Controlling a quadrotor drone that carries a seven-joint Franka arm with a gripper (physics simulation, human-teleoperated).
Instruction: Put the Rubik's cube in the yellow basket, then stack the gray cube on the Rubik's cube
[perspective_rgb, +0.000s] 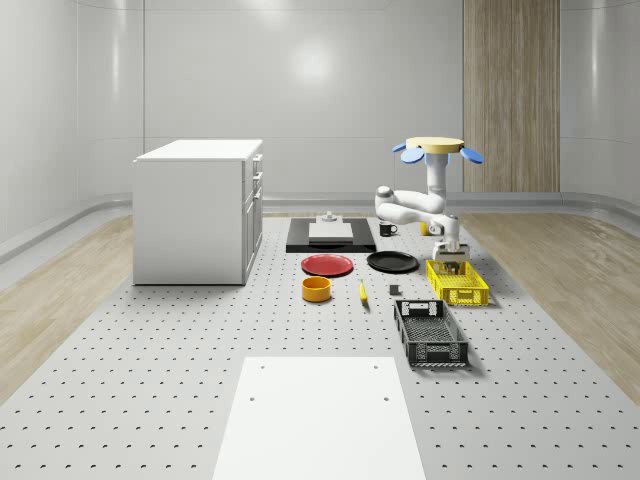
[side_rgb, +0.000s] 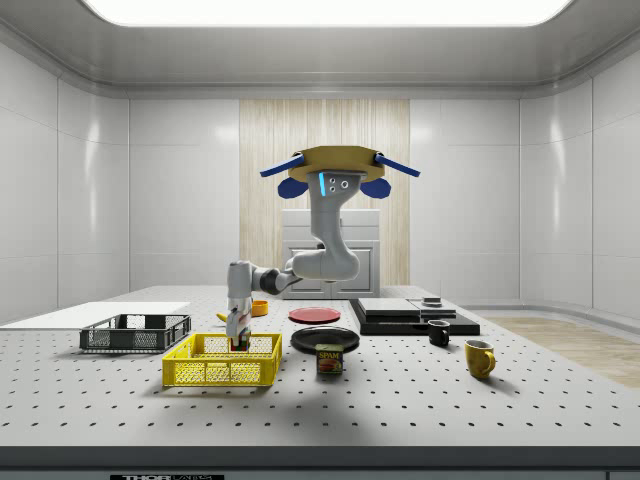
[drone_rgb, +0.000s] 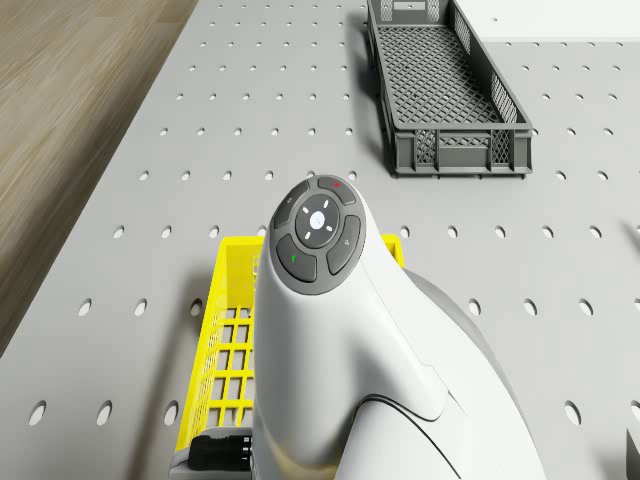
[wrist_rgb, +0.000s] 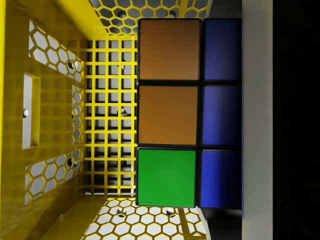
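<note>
- Drone (side_rgb: 338, 170) hovers above the table, beside the yellow basket (side_rgb: 222, 361), so the arm can reach down into it.
- Gripper (side_rgb: 240, 342) sits low inside basket; jaws pinch the Rubik's cube (wrist_rgb: 170, 112), keeping it w/ the hand until it's at the mesh floor.
- Cube is inside the walls; can't tell if it touches bottom.
- Judgement: 1st step nearly done, release comes next.
- Gray cube: can't pick it out.

We see a yellow plastic lattice basket (wrist_rgb: 60, 125), a glossy-tiled Rubik's cube (wrist_rgb: 167, 115), and a matt grey perforated metal table (perspective_rgb: 150, 380).
</note>
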